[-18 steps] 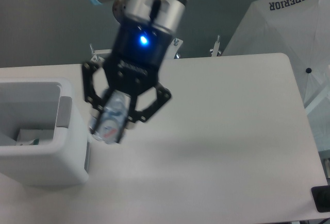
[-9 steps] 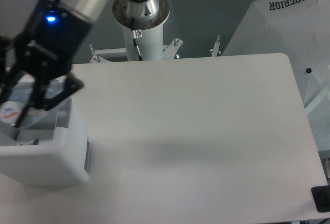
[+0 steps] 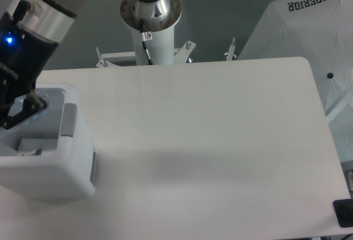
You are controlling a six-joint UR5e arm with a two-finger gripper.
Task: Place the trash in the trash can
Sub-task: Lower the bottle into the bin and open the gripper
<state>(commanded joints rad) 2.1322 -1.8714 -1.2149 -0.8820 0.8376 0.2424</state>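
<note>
The white trash can point(image 3: 55, 165) stands at the table's left edge, with a grey side panel point(image 3: 68, 120). Inside it lies the flat plastic bag point(image 3: 30, 145) with printed labels. My gripper point(image 3: 6, 120) hangs over the can's opening, largely cut off by the left edge of the frame. Only one dark finger linkage point(image 3: 27, 105) shows, so how the jaws stand is hidden. A pale bluish patch shows beside that linkage, but I cannot tell whether it is the bottle. The crushed bottle is otherwise out of view.
The arm's white base column point(image 3: 151, 30) rises behind the table's far edge. A white umbrella-like cover point(image 3: 309, 30) printed SUPERIOR stands at the right. A small dark object point(image 3: 345, 212) sits off the table's near right corner.
The gripper carried the bottle left from beside the trash can to above its opening. It then moved further left, partly out of frame, and the bottle dropped from clear view.
</note>
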